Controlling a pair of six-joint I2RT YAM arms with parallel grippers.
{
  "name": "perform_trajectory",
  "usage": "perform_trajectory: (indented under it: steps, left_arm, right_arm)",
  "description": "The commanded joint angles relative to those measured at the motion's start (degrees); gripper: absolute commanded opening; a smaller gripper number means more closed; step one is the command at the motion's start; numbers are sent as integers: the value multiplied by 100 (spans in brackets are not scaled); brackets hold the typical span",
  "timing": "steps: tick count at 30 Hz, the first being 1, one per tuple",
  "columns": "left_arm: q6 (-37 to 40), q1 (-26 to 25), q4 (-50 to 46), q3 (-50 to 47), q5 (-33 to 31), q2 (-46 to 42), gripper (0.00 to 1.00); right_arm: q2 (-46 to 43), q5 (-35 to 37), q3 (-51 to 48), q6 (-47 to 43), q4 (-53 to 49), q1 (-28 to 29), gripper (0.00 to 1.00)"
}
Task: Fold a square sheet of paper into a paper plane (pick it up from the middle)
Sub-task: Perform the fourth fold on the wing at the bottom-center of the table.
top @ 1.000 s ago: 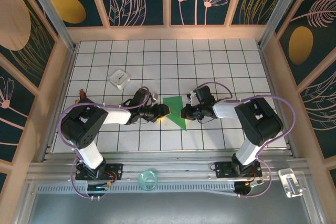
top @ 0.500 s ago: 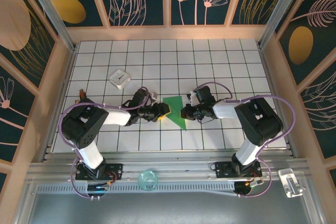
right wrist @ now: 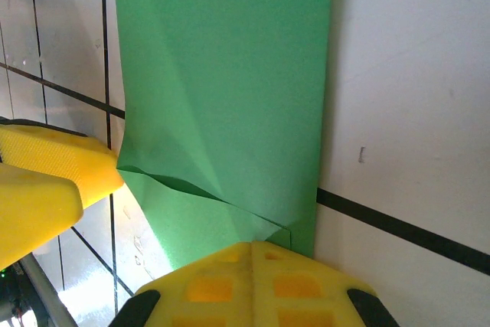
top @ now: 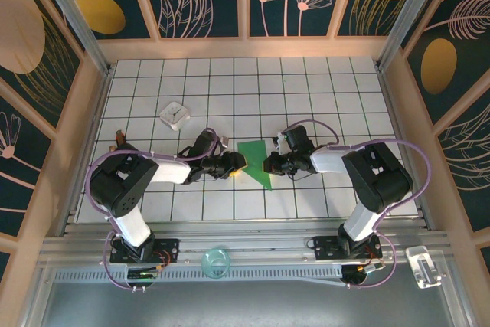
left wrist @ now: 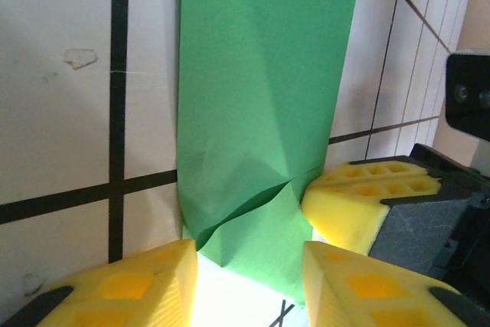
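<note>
The bright-green folded paper sheet lies on the white tiled table (its narrow tip points toward 5 o'clock). At its 9 o'clock, the left gripper has its yellow foam fingers well apart, straddling a buckled corner without clamping it. At 3 o'clock, the right gripper has its fingers pressed together, touching the sheet's edge.

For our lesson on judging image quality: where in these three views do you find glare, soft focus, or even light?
Left wrist view: white glare washes out the table between the yellow fingers, which look soft, while the green paper is sharp. Right wrist view: a bright glare patch on the table at lower left, with the paper's creases crisp. Top view: even light across the table, nothing blown out.
</note>
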Motion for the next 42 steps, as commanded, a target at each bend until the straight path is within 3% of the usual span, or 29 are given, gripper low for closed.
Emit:
perform_trajectory:
  steps: [1, 20, 23, 27, 34, 39, 42]
  left_arm:
    - [101, -20, -238, 93, 18, 143, 37]
    - [104, -22, -101, 111, 11, 62, 0]
    - [0, -25, -26, 52, 11, -50, 0]
    - [-308, -22, -81, -84, -37, -368, 0]
    - [-742, -21, -368, -153, -77, -716, 0]
    - [-1017, -21, -403, -179, -83, -834, 0]
    - [-1091, -21, -530, -140, -94, -918, 0]
  right_arm:
    - [231, 396, -165, -64, -341, -25, 0]
    - [146, 389, -101, -111, -400, -42, 0]
    - [-6, 306, -2, -218, -400, -42, 1]
    - [-501, 255, 14, -410, -316, 26, 10]
    - [-1292, 1126, -180, -591, -235, 620, 21]
    - [-1561, 2201, -299, -422, -95, 1326, 25]
    - [-1666, 2928, -424, -233, -30, 1737, 36]
